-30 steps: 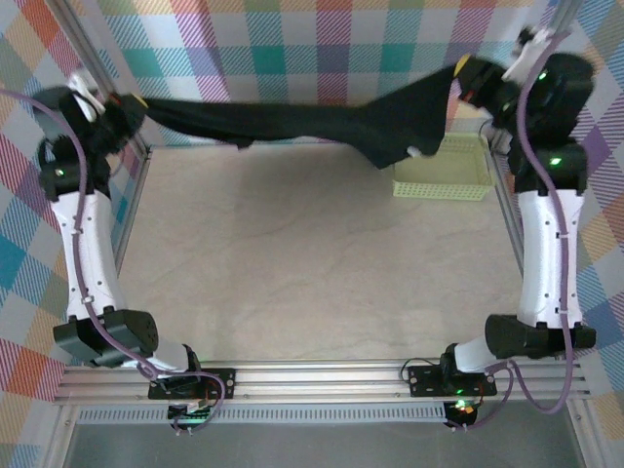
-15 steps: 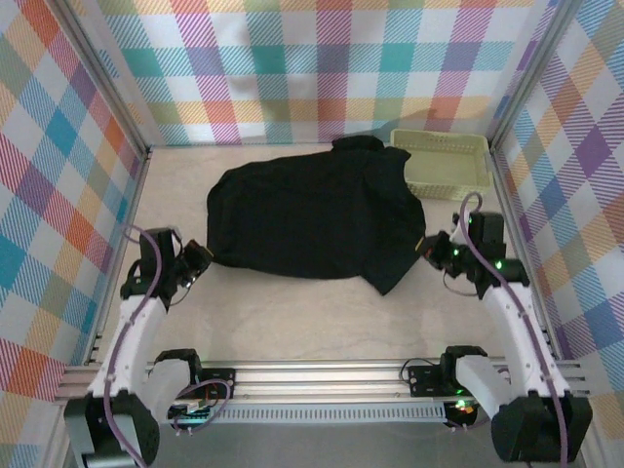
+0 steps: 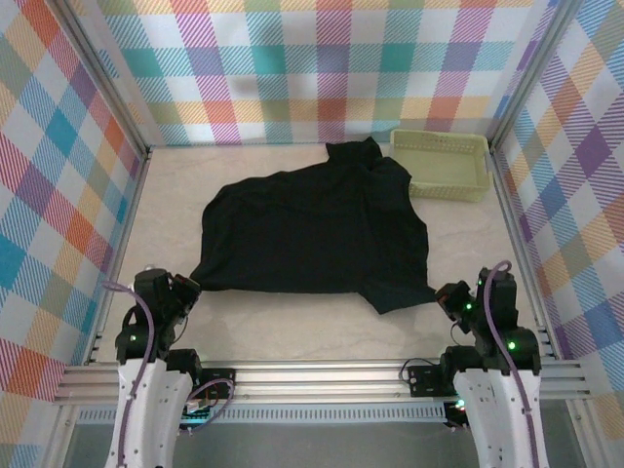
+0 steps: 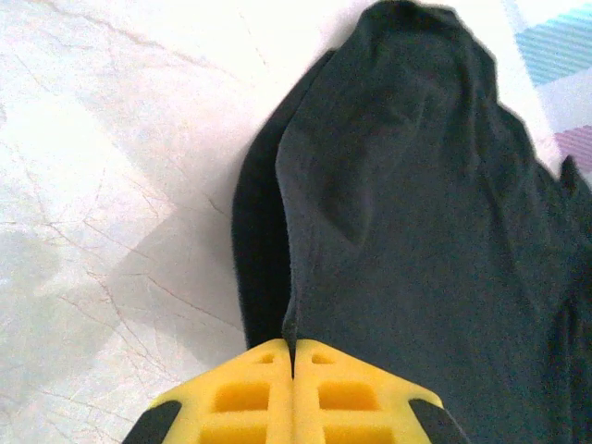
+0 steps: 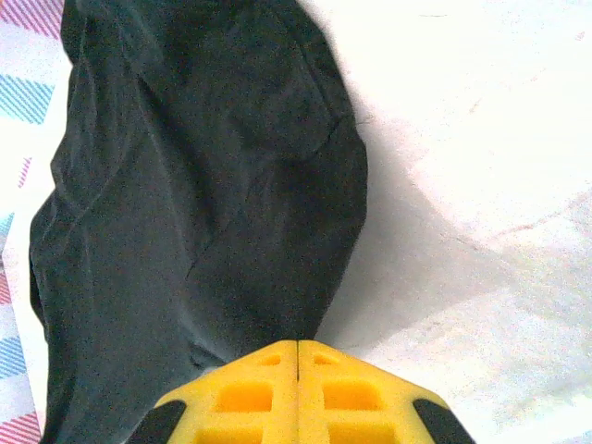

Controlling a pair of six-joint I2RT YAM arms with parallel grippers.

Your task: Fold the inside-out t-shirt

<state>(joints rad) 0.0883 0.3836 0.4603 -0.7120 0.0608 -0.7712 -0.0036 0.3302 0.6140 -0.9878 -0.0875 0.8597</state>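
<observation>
The black t-shirt (image 3: 312, 229) is spread flat with its long axis left-to-right. Its near corners are pinched by the closed left gripper (image 3: 187, 285) and right gripper (image 3: 444, 294).

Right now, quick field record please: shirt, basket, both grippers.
shirt: black shirt, spread loosely on the table, not folded
basket: pale green basket, far right corner, beside the shirt's far edge
left gripper: left gripper shut on the shirt's near left corner
right gripper: right gripper shut on the shirt's near right corner
</observation>
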